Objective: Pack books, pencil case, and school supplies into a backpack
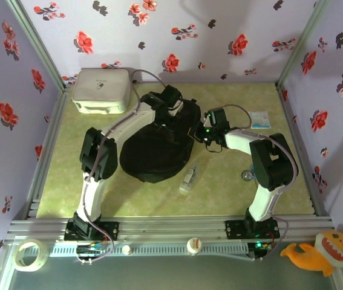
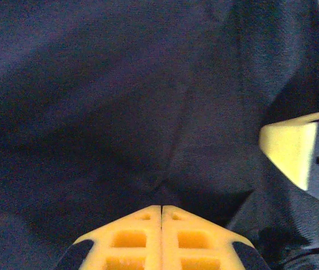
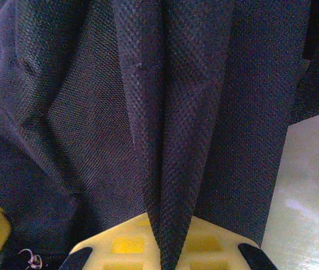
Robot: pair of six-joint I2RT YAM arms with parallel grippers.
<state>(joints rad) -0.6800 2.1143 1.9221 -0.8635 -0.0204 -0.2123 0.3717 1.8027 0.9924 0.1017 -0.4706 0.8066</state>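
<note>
One backpack point(image 1: 153, 154), black and soft, lies flattened at the centre of the table point(image 1: 68, 199). It is the largest item and the container for the whole task.

Both arms reach to its far side, right of centre, and meet there, close together. This placement suits spreading an opening so that items can be dropped in. The opening itself cannot be made out.

The white box point(image 1: 100, 90) sits in the far left corner, clear of the working area.

The right gripper point(image 3: 164, 228) is clamped on a raised fold of woven black cloth. The fold stands between its yellow fingers point(image 3: 120, 244).

The left gripper point(image 2: 162, 207) is closed flush. Creases in the cloth converge on its tip, so it is judged to pinch a thin layer of the backpack.

A white-blue packet point(image 1: 259, 119) lies near the far right corner. A small pale bottle point(image 1: 188, 180) lies just beside the backpack's near right edge, within reach for loading.
</note>
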